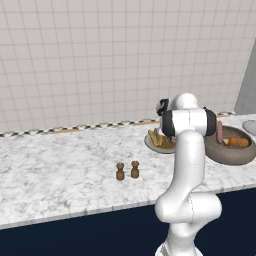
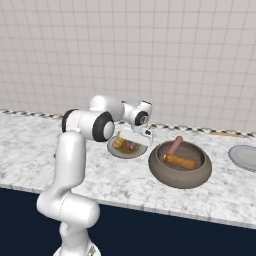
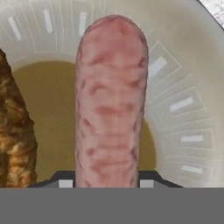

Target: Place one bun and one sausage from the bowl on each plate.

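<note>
My gripper (image 3: 106, 183) hangs low over the grey-rimmed plate (image 3: 183, 105) with the brown-olive centre, shut on a pink sausage (image 3: 109, 100) that fills the gap between both fingertips (image 3: 65, 183). A golden bun (image 3: 15, 135) lies on the same plate beside the sausage. From the right base view, the gripper (image 2: 133, 142) is over this plate (image 2: 116, 151), left of the deep grey-brown bowl (image 2: 180, 177). The bowl holds another sausage (image 2: 175, 145) leaning on its rim and another bun (image 2: 180, 161). The pale grey plate (image 2: 244, 157) lies right of the bowl.
Two small brown shakers (image 1: 120, 171) (image 1: 135, 169) stand on the marble counter (image 1: 60, 170) left of the arm. The tiled wall runs close behind the plates. The counter's front edge drops off to dark cabinets.
</note>
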